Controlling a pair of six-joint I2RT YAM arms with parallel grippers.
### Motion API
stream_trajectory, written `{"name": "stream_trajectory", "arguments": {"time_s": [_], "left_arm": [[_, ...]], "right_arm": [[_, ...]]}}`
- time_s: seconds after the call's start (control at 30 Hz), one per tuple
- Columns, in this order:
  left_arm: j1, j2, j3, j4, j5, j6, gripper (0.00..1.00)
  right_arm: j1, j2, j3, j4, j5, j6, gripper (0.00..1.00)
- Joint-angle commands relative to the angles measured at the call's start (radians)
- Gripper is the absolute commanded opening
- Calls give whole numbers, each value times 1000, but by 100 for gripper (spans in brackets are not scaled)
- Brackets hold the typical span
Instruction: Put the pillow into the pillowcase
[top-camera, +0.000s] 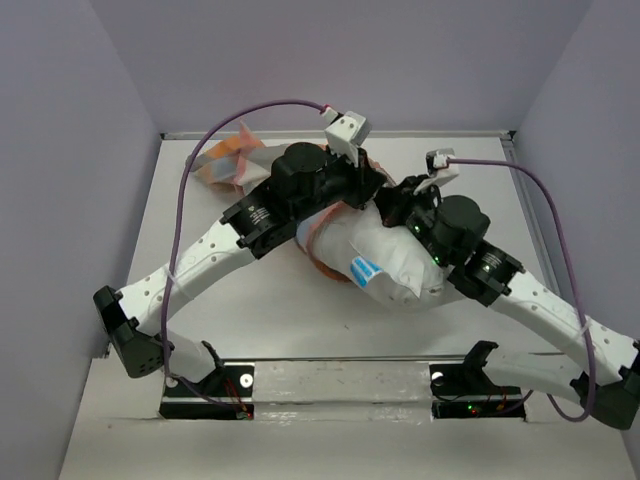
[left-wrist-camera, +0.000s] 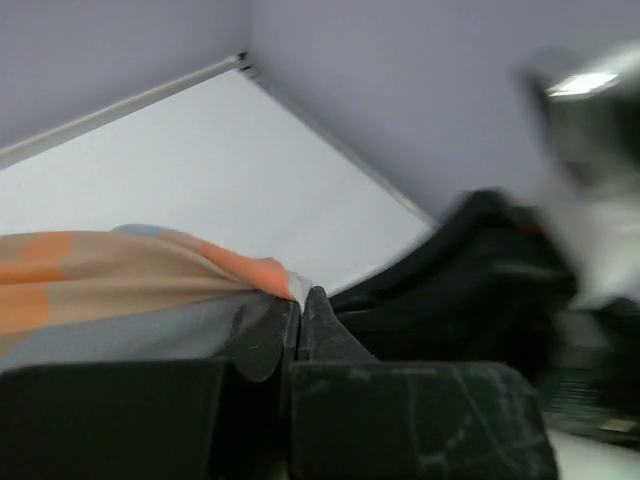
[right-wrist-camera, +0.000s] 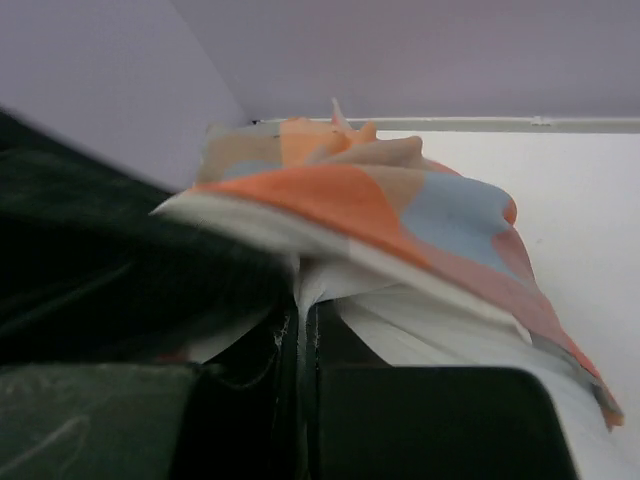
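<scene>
Pillow (top-camera: 395, 265), pillowcase (top-camera: 225, 160) crowd table (top-camera: 300, 320) centre; sides free.

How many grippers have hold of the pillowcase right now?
2. The left gripper is shut on the pillowcase edge at the far end of the pillow; the right gripper is shut on the fabric close beside it.

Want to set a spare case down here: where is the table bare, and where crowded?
Bare table runs between the pillow and the near edge, and in the far right corner beyond the right arm. The middle is crowded: it meets the left arm over pillow and pillowcase.
</scene>
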Motion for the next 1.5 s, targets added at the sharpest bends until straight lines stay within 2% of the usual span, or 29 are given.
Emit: {"name": "stream_trajectory", "arguments": {"time_s": [0.0,0.1,0.23,0.33,0.43,0.5,0.57,0.7,0.73,0.83,0.9,0.97,1.0,1.03,1.07,1.13,1.17,1.2,1.23,1.27,1.3,1.37,1.4,1.47], "left_arm": [[-149,-54,151,-7,193,-53,0],[-168,-151,31,56,248,-139,0],[-172,-244,-88,134,325,-242,0],[-174,-330,-185,129,296,-264,0],[-147,-384,-242,72,201,-247,0],[-131,-372,-250,43,160,-238,0],[-131,-355,-256,24,131,-230,0],[-131,-339,-352,24,52,-235,0],[-131,-339,-381,44,58,-244,0],[-131,-335,-491,226,165,-316,0],[-137,-333,-544,336,213,-362,0],[-139,-352,-570,368,213,-382,0],[-137,-364,-582,368,212,-382,5],[-137,-393,-595,360,207,-380,20],[-134,-405,-595,328,201,-376,58],[-128,-427,-554,262,187,-333,89],[-127,-434,-531,225,175,-312,99],[-123,-453,-479,151,126,-272,99],[-122,-462,-451,83,100,-255,99],[-119,-470,-425,45,42,-238,99],[-114,-477,-394,12,3,-221,99],[-111,-464,-315,-61,-113,-167,99],[-113,-429,-275,-135,-227,-153,99],[-110,-377,-254,-198,-310,-105,99]], "right_arm": [[14,273,35,182,29,67,0],[1,380,58,191,64,85,0],[-71,387,43,239,102,122,0],[-82,286,17,240,152,113,0],[-82,87,-73,294,164,119,0],[-58,-24,-132,346,153,130,0],[-48,-41,-150,364,143,139,0],[-48,40,-151,452,2,200,0],[-48,122,-114,453,-35,206,0],[-48,283,-97,521,-213,272,0],[-39,316,-132,562,-242,323,0],[-39,293,-230,587,-261,354,0],[-39,275,-267,590,-264,361,0],[-39,255,-301,581,-267,371,0],[-39,237,-330,550,-276,378,0],[-30,184,-399,521,-290,383,0],[-30,164,-417,504,-299,381,0],[-30,129,-436,458,-310,372,1],[-30,112,-439,426,-349,358,8],[-30,97,-436,353,-360,343,17],[-30,82,-431,308,-364,308,33],[-30,31,-399,216,-350,271,46],[-30,10,-391,152,-339,239,58],[-30,-58,-362,51,-278,210,66]]}}
